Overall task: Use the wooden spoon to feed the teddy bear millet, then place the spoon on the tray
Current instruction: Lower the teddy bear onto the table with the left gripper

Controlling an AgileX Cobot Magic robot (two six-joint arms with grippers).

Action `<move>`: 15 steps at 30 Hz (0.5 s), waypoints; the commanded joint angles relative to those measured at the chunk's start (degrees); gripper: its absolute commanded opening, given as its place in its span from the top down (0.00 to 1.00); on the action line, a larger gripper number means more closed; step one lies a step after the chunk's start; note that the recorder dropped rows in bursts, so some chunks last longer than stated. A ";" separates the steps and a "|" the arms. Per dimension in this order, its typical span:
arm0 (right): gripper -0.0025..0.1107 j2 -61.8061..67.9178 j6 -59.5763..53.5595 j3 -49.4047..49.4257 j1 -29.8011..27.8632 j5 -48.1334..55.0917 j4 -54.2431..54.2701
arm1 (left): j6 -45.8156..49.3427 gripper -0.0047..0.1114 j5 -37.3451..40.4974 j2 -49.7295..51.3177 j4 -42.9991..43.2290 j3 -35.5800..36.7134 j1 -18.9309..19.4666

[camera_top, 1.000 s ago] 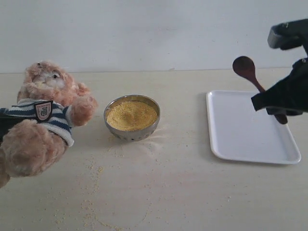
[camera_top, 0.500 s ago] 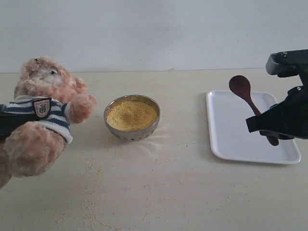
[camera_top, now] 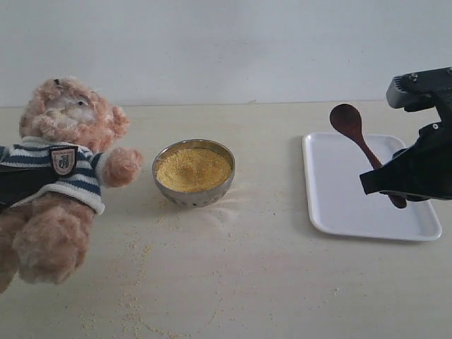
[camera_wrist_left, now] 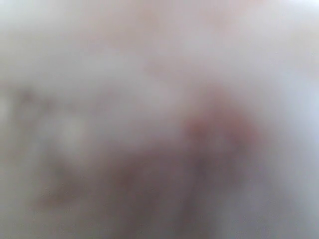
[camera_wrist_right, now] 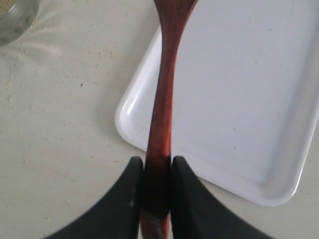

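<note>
While the right gripper point(camera_top: 385, 180) has come down over the last second, the wooden spoon point(camera_top: 361, 147) has sunk with it. It now sits lower, over the white tray point(camera_top: 339, 205) at the right of the frame.
- Teddy bear point(camera_top: 63, 162), far left, has swung more upright, legs hanging lower.
- Millet point(camera_top: 193, 169) in the steel bowl point(camera_top: 194, 196), frame centre: untouched, with stray grains on the table around it.

Reading: spoon well away from the bear and its bowl end looks empty, so feeding seems done. The step in hand is laying the spoon down.

Jaws:
- Right: both black fingers point(camera_wrist_right: 130, 199) pinch the handle near its tail.
- Left gripper point(camera_top: 18, 187): only a dark band across the bear's torso. Its wrist camera is all blur, so I cannot tell its grip.

Spoon's long axis:
- It runs from upper left to lower right in the exterior view.
- Bowl end is raised, pointing toward the tray's far left corner.
- Tail end is well above the tray's right part, not touching it.
- A flatter tilt is probably needed before letting go.
</note>
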 commanded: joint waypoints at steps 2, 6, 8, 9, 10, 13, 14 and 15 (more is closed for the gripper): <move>0.98 2.73 -3.90 0.12 -0.26 -1.95 0.05 | 2.91 0.92 1.25 -0.14 -1.12 -0.66 -0.16; 0.98 5.91 -4.02 -0.04 -0.26 -3.26 2.87 | 3.43 0.92 1.14 0.91 -1.12 -1.45 -0.16; 0.98 6.49 -4.02 -0.12 -0.26 -3.90 3.21 | 3.43 0.92 1.63 2.07 -1.12 -1.45 -0.16; 0.98 6.49 -4.02 -0.12 -0.26 -4.31 3.33 | 3.43 0.92 1.61 2.69 -1.12 -1.45 -0.16; 0.98 6.35 -4.02 -0.12 -0.26 -4.68 3.49 | 3.31 0.92 1.95 3.30 -1.12 -1.49 -0.16; 0.98 6.35 -4.02 -0.12 -0.26 -5.21 3.74 | 3.31 0.92 2.34 5.10 -1.12 -1.59 -0.16; 0.98 6.35 -4.02 -0.12 -0.26 -5.21 3.89 | 3.31 0.92 2.34 5.69 -1.12 -1.59 -0.16; 0.98 6.35 -4.02 -0.12 -0.26 -5.21 4.06 | 3.31 0.92 2.34 6.22 -1.12 -1.59 -0.16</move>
